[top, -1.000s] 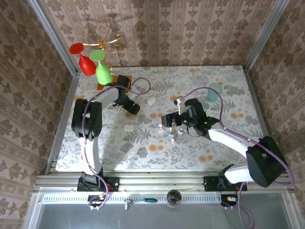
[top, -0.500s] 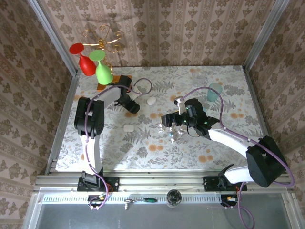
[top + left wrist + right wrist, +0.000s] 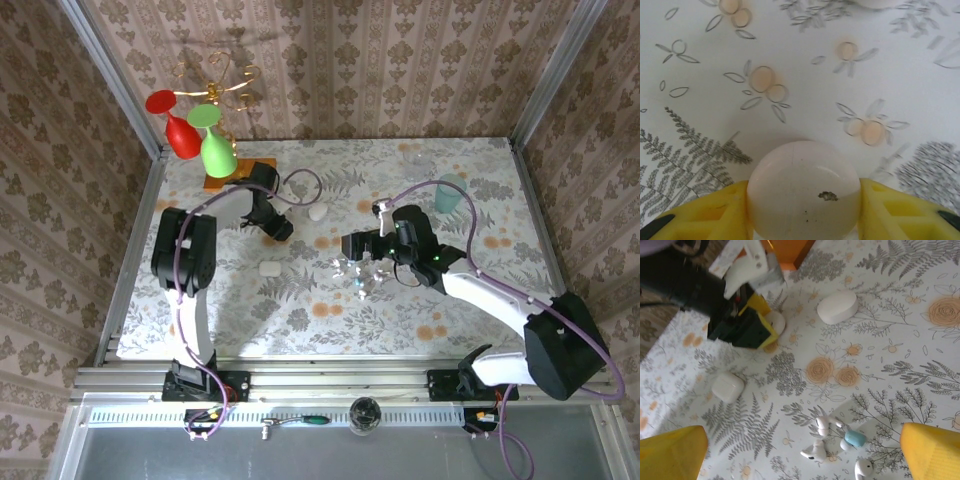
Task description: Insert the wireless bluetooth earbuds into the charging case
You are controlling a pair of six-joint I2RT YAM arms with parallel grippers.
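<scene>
Light-blue and oval, one earbud is seen lying on the floral table (image 3: pixel 920 355), among a loose cluster of pale earbuds (image 3: pixel 822 426) scattered just beside it. Above this cluster the right gripper (image 3: pixel 800 455) is held with its yellow fingers (image 3: pixel 932 450) spread wide apart. Farther off, a white squarish charging case and a white oval charging case are found lying well apart on the table. Near the oval one, the left gripper (image 3: pixel 804 200) is clamped on a round white charging case, a finger pressed against each side. A teal cup (image 3: pixel 450 192) is set toward the far right.
</scene>
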